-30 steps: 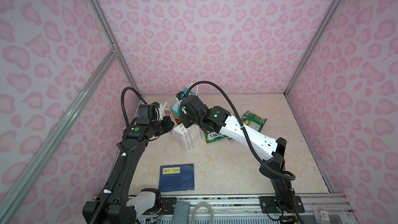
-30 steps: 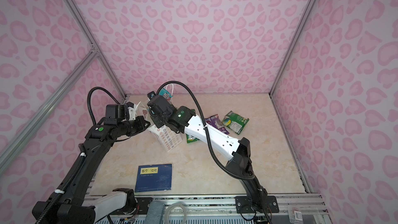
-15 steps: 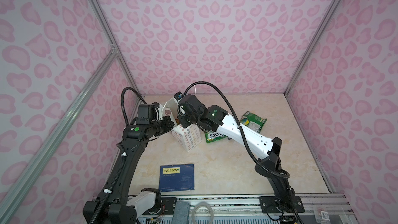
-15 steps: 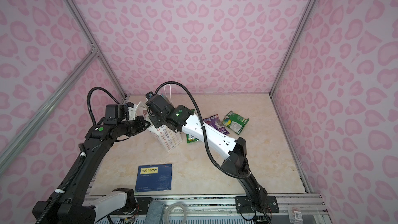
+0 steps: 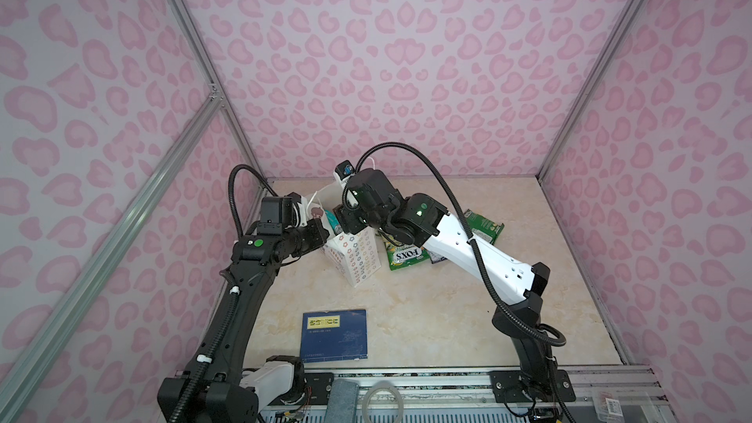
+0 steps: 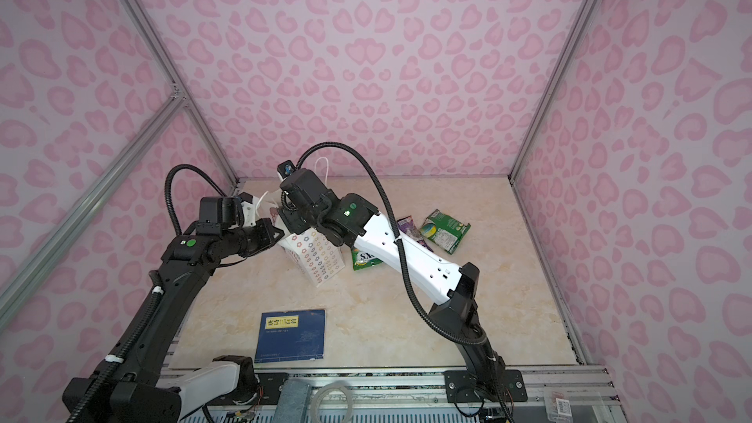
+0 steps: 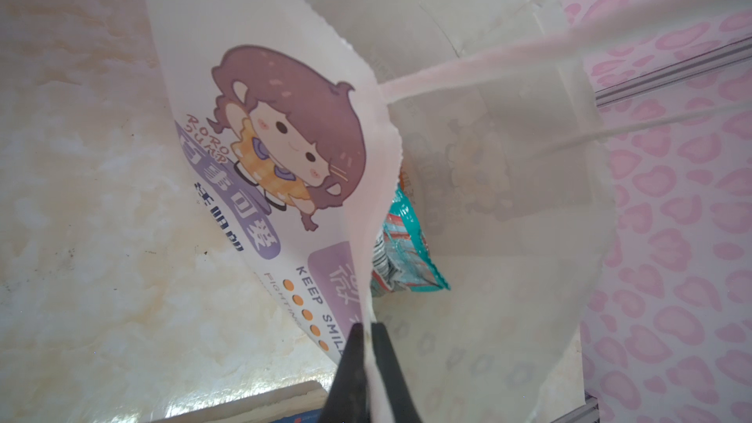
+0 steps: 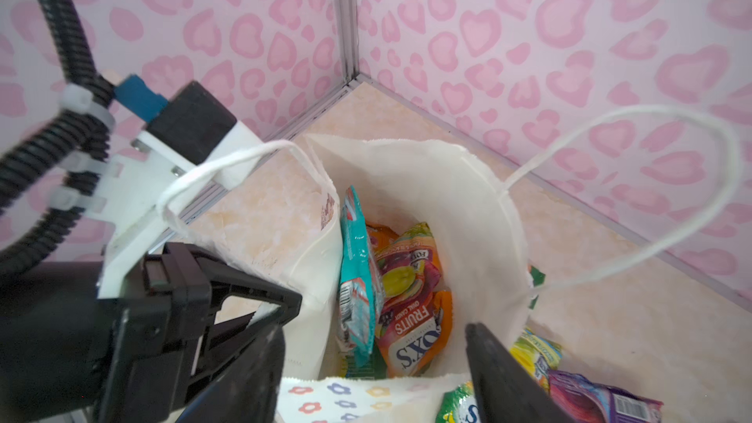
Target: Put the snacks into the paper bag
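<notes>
Right wrist view: hovering with the right gripper point(image 8: 372, 329) over the mouth of the paper bag point(image 8: 480, 238), jaws spread wide and gripping nothing. Showing, inside the paper bag, a teal packet point(image 8: 358, 278) on edge against one wall and an orange packet point(image 8: 415, 319) (lettered "FRUITS") leaning right beside it.

Left wrist view: pinching the paper bag's rim with the left gripper point(image 7: 369, 329), fingers clamped tight on the paper, next to the panel with the cartoon figure point(image 7: 293, 136).

Showing, in both top views, the paper bag standing tilted on the table point(image 5: 427, 311), with a green packet point(image 5: 407, 256) lying just beside its flowered side. Showing also a purple packet point(image 6: 411, 227) and a second green packet point(image 6: 445, 231) farther out on that same side, and a dark-blue book point(image 5: 334, 334) lying well apart from the paper bag, toward the arm bases.
</notes>
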{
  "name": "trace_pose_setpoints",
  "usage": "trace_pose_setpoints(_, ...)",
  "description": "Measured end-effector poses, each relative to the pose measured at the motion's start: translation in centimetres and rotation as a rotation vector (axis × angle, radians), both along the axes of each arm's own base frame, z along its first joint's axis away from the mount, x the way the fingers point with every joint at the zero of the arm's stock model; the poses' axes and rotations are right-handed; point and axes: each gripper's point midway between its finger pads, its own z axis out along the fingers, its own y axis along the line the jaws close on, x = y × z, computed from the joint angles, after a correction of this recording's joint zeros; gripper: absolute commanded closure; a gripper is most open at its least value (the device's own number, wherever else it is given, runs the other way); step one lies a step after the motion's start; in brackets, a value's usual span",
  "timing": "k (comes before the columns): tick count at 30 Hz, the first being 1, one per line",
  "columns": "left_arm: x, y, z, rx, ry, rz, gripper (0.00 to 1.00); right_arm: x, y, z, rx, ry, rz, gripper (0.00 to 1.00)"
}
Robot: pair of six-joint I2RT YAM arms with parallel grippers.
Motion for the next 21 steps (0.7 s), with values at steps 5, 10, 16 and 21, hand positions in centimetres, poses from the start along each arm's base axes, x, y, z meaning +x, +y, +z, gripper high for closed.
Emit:
trace_pose_setpoints(5, 0.0, 0.0, 0.0, 0.000, -0.001, 0.002, 0.91, 2.3, -3.3, 0.8, -0.046, -0.075, -0.138, 0.08)
trace_pose_setpoints(10, 0.0, 0.0, 0.1, 0.000, -0.002, 0.002, 0.91, 5.6, -6.0, 0.1, -0.079, -0.093, -0.252, 0.07)
trace_pose_setpoints(16, 0.0, 0.3, 0.2, 0.005, -0.008, 0.011, 0.91, 7.8, -5.6, -1.8, -0.076, -0.055, -0.251, 0.44)
trace_pose_setpoints(21, 0.2, 0.9, 0.3, 0.022, -0.007, 0.035, 0.91, 8.0, -4.4, -2.0, -0.022, -0.017, -0.179, 1.00)
